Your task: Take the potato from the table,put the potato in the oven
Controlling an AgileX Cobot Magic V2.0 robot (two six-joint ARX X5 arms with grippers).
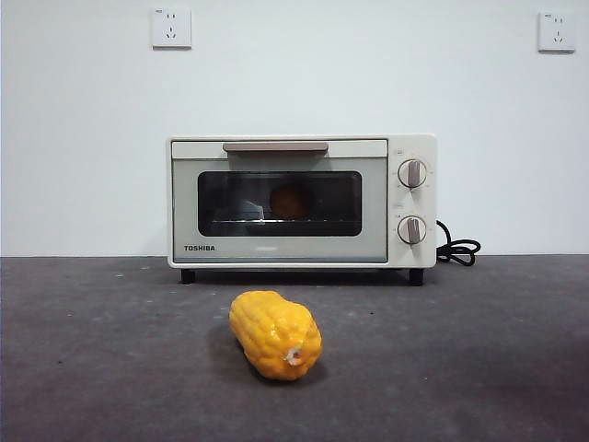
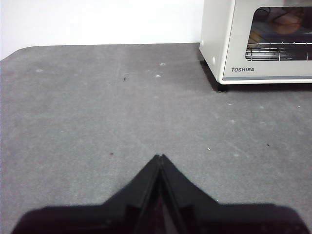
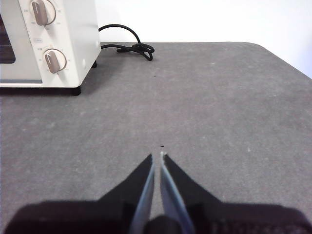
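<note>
The potato is a dim orange-brown lump behind the dark glass of the oven, resting on the wire rack. The oven door is closed, and its beige handle runs along the top. The left wrist view also shows the potato through the window of the oven. My left gripper is shut and empty over the bare table, to the oven's left. My right gripper is shut and empty, to the right of the oven. Neither gripper appears in the front view.
A glossy yellow, bumpy corn-like object lies on the table in front of the oven. Two round knobs sit on the oven's right side. A black power cord coils behind the oven's right corner. A white wall stands behind.
</note>
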